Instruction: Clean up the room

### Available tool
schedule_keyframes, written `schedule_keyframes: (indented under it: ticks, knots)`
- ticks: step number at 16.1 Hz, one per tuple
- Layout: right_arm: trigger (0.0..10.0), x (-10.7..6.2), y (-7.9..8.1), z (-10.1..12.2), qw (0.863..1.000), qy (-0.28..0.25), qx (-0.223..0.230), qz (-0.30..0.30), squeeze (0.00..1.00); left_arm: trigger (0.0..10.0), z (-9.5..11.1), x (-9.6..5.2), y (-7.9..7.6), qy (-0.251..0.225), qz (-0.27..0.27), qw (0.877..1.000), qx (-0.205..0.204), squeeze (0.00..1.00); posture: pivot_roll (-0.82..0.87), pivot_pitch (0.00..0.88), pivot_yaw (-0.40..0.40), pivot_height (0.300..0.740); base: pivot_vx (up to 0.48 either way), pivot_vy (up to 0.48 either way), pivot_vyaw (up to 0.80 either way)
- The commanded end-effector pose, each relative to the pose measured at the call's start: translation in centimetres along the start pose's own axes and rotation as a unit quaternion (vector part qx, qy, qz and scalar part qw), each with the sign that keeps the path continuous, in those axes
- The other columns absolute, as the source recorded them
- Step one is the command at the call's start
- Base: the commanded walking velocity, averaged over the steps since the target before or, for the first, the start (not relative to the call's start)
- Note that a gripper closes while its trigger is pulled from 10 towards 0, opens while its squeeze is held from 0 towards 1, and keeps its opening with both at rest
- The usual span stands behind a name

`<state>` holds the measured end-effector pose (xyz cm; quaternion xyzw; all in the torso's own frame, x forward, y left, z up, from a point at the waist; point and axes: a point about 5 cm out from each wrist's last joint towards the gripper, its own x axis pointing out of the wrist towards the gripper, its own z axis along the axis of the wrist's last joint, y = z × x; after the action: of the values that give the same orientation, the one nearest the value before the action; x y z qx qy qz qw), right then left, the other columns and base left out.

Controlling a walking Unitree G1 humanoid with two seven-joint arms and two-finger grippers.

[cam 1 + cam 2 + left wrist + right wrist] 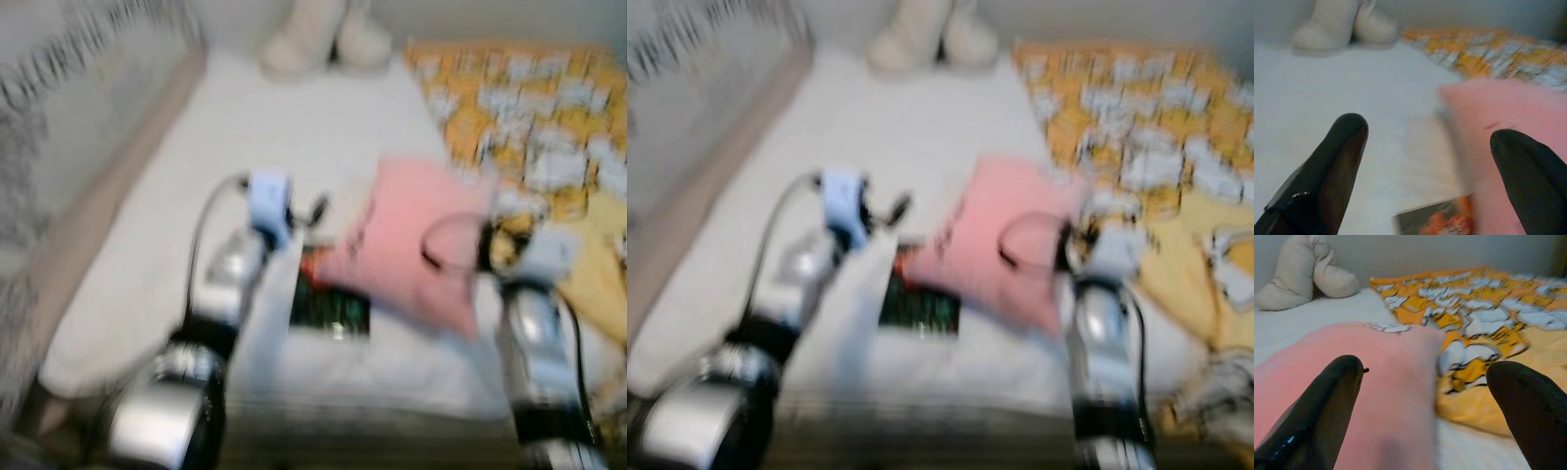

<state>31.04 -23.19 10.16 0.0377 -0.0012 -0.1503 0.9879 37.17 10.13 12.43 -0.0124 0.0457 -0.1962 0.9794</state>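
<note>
The white bed (294, 127) is spreading out ahead of the robot, with the orange-and-white quilt (529, 117) lying rumpled along its right side and a cream stuffed toy (328, 39) sitting at the far end by the wall. Nearer the robot, the pink pillow (416, 245) is resting askew on the sheet, its lower left corner overlapping a dark book (328, 299), and these look like the things to tidy. Both arms are reaching forward: the left gripper (1430, 171) is hovering above the book and the pillow's edge with its jaws spread wide and holding nothing, while the right gripper (1425, 406) is hanging over the pillow where it meets the quilt, likewise spread and empty. The main risk is that the head views are smearing with motion, so a grasp started now could be landing off target; the right fingers could be catching a fold of quilt along with the pillow and dragging it, and lifting the pillow could be nudging the book toward the bed's near edge. The head views are showing how pillow, book and quilt sit together, which the left wrist view is giving only in part; the left wrist view is showing the book's orange cover print up close, and the right wrist view is revealing the quilt's yellow underside beside the pillow.
</note>
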Motion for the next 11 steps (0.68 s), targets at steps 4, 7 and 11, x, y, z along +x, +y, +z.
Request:
schedule_keyframes:
  ticks: [4, 7, 11]
  knots:
    - [10.0, 0.9, -1.0, -1.8, 0.996, 0.071, 0.051, -0.015, 0.96, 10.0, 0.5, 1.9, -1.4, 0.055, -0.018, 0.996, -0.067, 0.0, -0.04, 0.0, 0.065, 0.728, 0.0, 0.0, 0.0]
    - [10.0, 0.6, -0.2, -2.7, 0.991, 0.099, 0.092, -0.003, 0.96, 10.0, -0.2, 2.1, -2.5, 0.074, -0.033, 0.99, -0.118, 0.0, -0.09, 0.046, 0.088, 0.728, 0.0, 0.0, 0.0]
    - [10.0, 0.1, 1.5, -3.8, 0.983, 0.132, 0.124, 0.035, 0.96, 10.0, -2.1, 2.0, -5.0, 0.112, -0.053, 0.978, -0.166, 0.0, -0.17, 0.138, 0.107, 0.728, 0.0, 0.0, 0.0]
